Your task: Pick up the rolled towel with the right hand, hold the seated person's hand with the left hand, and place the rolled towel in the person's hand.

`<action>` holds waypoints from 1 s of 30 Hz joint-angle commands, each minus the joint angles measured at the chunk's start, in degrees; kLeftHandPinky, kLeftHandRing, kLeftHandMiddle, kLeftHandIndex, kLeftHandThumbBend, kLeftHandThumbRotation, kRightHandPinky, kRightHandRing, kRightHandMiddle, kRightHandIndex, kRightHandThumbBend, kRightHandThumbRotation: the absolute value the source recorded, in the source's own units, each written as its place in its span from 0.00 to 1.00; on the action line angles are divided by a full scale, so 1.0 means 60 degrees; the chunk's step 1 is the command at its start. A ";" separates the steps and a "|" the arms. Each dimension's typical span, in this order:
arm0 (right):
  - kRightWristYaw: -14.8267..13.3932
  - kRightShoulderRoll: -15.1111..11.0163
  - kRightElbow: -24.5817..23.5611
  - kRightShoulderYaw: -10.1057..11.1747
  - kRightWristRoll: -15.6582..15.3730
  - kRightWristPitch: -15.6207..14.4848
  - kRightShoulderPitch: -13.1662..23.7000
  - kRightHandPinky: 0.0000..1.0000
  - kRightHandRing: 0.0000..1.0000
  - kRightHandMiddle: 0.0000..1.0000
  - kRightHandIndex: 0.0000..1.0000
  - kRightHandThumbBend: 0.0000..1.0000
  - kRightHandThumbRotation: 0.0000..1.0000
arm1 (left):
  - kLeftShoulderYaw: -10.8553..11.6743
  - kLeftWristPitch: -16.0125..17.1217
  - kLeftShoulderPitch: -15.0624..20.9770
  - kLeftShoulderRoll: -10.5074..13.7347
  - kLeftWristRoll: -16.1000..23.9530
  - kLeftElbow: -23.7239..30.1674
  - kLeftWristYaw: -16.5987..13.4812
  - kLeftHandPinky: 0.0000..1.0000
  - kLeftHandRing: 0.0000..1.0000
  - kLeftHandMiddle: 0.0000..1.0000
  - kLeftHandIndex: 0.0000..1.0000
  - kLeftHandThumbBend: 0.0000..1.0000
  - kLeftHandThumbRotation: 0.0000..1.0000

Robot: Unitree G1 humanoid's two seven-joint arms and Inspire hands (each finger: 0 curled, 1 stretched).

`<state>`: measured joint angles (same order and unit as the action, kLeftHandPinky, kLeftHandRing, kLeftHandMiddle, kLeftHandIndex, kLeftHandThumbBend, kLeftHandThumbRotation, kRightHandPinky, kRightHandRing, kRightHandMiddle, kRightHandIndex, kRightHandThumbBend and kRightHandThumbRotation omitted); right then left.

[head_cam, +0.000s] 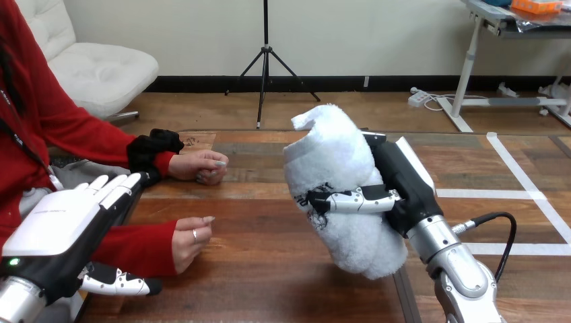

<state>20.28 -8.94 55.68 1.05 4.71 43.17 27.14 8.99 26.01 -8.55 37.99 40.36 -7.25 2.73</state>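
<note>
Fingers [350, 200], right hand [405, 185]: curled round the rolled towel [333, 158], one black-and-white finger lying across its front; grip closed on it. The hand's black body sits against the towel's right side, with the silver forearm below it reaching the view's bottom edge.

Rolled towel: white, fluffy, thick roll. Held on end and tilted, top leaning away to the left, a loose corner sticking up at the top. Over the desk [269, 269]; whether its lower end touches the wood cannot be told.

Fingers [113, 185], left hand [57, 225]: straight, side by side, holding nothing; thumb out to the side below them. Well left of the towel, white back shell up. Fingertips lie beside the black cuff of the person's far hand [200, 167]; whether they touch it cannot be told.

Person's far hand: left of the towel, level with its middle. Loosely closed, resting on the desk, apart from the towel and from the person's near hand [190, 237].

Person's near hand: left of the towel, level with its lower half. Loosely bent, resting on the desk at the end of a red sleeve, near the left hand's thumb.

Desk: dark wooden planks, under every item listed.

White tape lines [501, 194]: right of the towel, beyond the right hand.
</note>
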 commanded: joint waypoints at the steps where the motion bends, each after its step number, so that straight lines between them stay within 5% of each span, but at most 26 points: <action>1: 0.0089 0.0023 -0.0930 0.0286 0.0360 -0.0040 0.0256 0.18 0.22 0.34 0.44 0.85 0.00 | -0.0272 -0.0014 0.0777 0.0423 0.0116 -0.0363 -0.0360 0.93 0.96 0.94 0.94 1.00 0.37; 30: 0.0784 0.0039 -0.3232 0.0368 0.1144 -0.0924 -0.0738 0.19 0.23 0.34 0.46 0.85 0.00 | -0.1465 -0.0436 0.1539 0.0745 0.1040 -0.1316 -0.1119 0.79 0.81 0.80 0.82 1.00 0.29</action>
<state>24.48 -8.99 42.38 2.23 9.42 37.87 21.53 1.40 23.74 -3.78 40.59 45.83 -14.51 -1.97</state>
